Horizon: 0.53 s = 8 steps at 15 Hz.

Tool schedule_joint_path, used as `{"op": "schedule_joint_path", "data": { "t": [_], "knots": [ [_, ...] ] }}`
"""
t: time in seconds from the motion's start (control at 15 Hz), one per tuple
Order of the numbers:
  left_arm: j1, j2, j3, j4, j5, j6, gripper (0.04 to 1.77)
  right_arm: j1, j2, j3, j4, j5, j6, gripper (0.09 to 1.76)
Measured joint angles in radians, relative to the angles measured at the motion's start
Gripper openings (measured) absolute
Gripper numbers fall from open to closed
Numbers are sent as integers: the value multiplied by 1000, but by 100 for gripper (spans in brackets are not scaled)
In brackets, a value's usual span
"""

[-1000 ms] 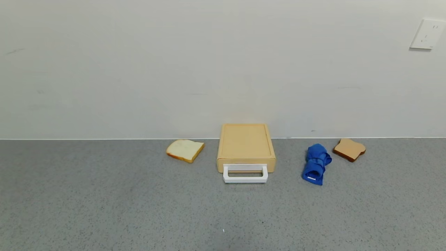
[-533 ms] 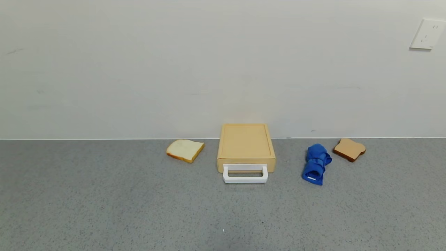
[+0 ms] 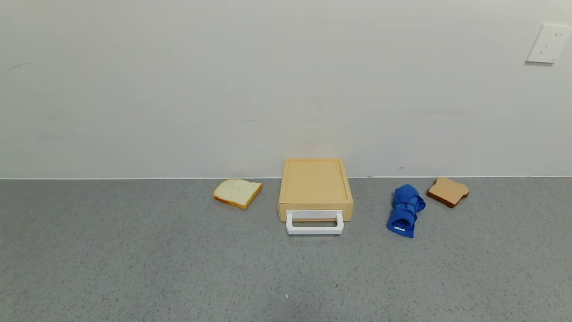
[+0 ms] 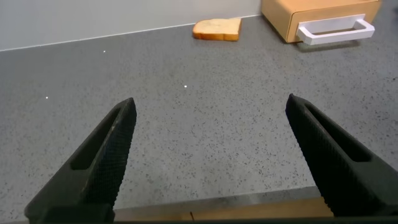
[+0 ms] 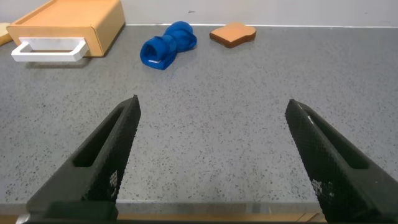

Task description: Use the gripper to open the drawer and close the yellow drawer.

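Observation:
The pale yellow drawer case (image 3: 315, 184) stands on the grey counter against the wall, its drawer pushed in, with the white loop handle (image 3: 314, 223) facing me. It also shows in the left wrist view (image 4: 323, 18) and the right wrist view (image 5: 65, 25). Neither arm shows in the head view. My left gripper (image 4: 211, 109) is open and empty over the counter's front edge, far from the drawer. My right gripper (image 5: 213, 109) is open and empty, also at the front edge.
A white bread slice (image 3: 237, 192) lies left of the case. A rolled blue cloth (image 3: 405, 210) and a brown toast slice (image 3: 447, 191) lie to its right. A wall socket (image 3: 548, 44) is at the upper right. The counter's front edge (image 5: 205, 211) is right below both grippers.

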Motion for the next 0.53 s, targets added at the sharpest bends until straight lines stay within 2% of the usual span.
{"op": "schedule_joint_path", "data": {
  "t": [0.2, 0.53],
  "knots": [
    [0, 0, 0, 2, 21, -61, 173, 0, 0, 0, 0, 0, 0, 171],
    [0, 0, 0, 4, 23, -61, 173, 0, 0, 0, 0, 1, 0, 171]
  ]
}}
